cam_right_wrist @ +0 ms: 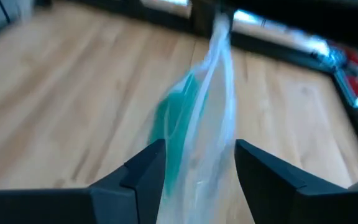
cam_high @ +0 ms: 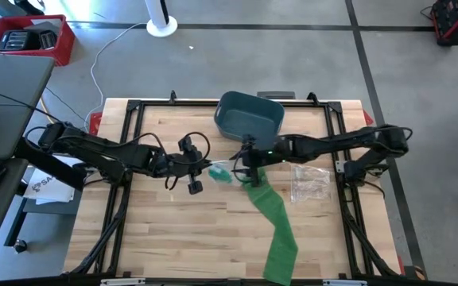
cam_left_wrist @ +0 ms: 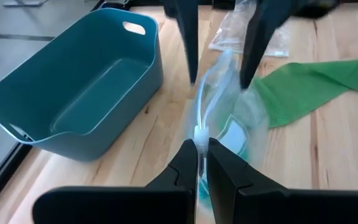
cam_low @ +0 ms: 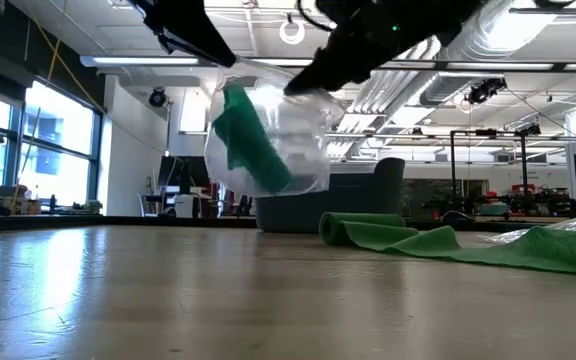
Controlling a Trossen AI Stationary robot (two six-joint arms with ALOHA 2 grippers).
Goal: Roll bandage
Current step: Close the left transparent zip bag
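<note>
Left gripper (cam_left_wrist: 201, 163) pinching crinkly clear bag (cam_left_wrist: 225, 112), right gripper (cam_right_wrist: 199, 163) open; green bandage (cam_high: 275, 225) unrolled

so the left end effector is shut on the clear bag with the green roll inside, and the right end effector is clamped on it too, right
Not quite. The left end effector is shut on the clear bag with the green roll inside, but the right end effector is open; its fingers stand apart on either side of the bag, as the right wrist view shows.

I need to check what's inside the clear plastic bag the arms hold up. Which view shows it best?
The low view: the clear bag hangs side-on, green bandage inside. The left wrist view shows it edge-on in the shut left pincer; the right wrist view blurs it; from above it is tiny.
</note>
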